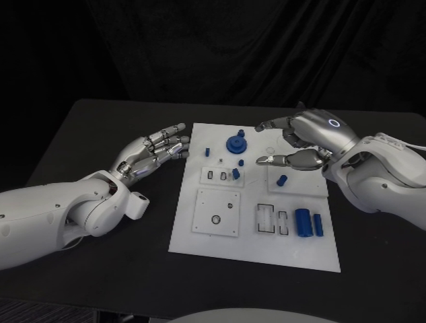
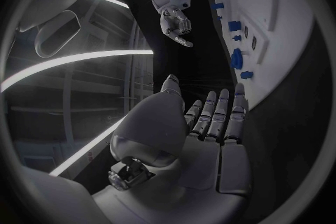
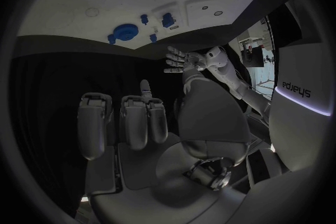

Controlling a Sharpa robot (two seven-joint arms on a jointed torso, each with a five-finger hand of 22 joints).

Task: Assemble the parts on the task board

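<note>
The white task board (image 1: pixel 271 242) lies mid-table. A round blue part (image 1: pixel 236 143) stands near its far edge, with small blue pegs (image 1: pixel 205 152) beside it. One blue piece (image 1: pixel 236 173) stands in a slot and another (image 1: pixel 282 180) sits to its right. Two blue cylinders (image 1: pixel 303 221) lie near the right edge. My left hand (image 1: pixel 155 153) hovers at the board's left edge, fingers straight and apart, holding nothing. My right hand (image 1: pixel 305 138) hangs over the far right corner, fingers bent, thumb apart from them, nothing between. The right wrist view shows the round part (image 3: pixel 126 31) beyond my right hand (image 3: pixel 140 129).
Raised white plates with slots and holes (image 1: pixel 217 212) cover the board's left and middle. The black table (image 1: pixel 106 128) runs on all round the board. In the left wrist view, my right hand (image 2: pixel 175 19) hangs beside the board (image 2: pixel 280 5).
</note>
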